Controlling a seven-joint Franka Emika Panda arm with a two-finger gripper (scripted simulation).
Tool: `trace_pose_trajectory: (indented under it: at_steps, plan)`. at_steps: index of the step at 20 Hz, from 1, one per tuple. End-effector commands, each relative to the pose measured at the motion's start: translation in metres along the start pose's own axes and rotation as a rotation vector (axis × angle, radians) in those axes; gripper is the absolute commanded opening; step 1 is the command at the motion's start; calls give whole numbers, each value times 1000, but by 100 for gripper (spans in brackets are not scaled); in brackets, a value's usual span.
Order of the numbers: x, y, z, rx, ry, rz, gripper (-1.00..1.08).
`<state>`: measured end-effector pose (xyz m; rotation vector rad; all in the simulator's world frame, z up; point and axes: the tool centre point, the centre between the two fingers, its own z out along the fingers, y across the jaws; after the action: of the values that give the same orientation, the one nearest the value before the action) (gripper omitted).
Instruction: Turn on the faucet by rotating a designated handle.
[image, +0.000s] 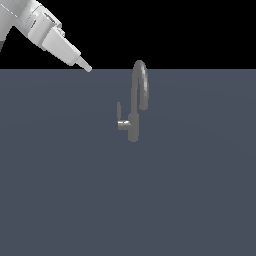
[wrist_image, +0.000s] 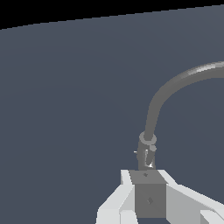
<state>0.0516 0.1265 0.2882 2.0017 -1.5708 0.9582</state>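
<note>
One arm, one tap, and plenty of bare grey floor (image: 60, 200) between them. The gripper (image: 86, 66) hangs high toward the exterior view's left, well apart from the faucet (image: 134, 117), which stands lower and off toward the exterior view's right of it. Nothing is touching. The handle (image: 119, 111) sits on the side of the post that faces the gripper: a thin flat lever, standing upright at the end of a short stub, far shorter than the spout. The spout (image: 142, 82) arches tall above the post and curls back down. All dull grey metal.

Whether the gripper is spread or pressed together, I cannot tell: outside, only a pale tapering tip shows.

The wrist view gives the gripper (wrist_image: 146, 199) body in white with a grey block in the middle, the post (wrist_image: 146, 151) right beyond it and the spout (wrist_image: 175, 85) sweeping away overhead. The lever itself is hard to pick out there. The exterior view alone shows the whole faucet and the gap.
</note>
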Motion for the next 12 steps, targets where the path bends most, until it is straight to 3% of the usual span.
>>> trace_pose_trajectory:
  at_steps: [1,7,12]
  plan:
    - [-10,-1,41,-40,-5,32,-100]
    - [-24,6,114,-115,-15,92,-100]
    - [-30,12,148,-151,-21,121,-100]
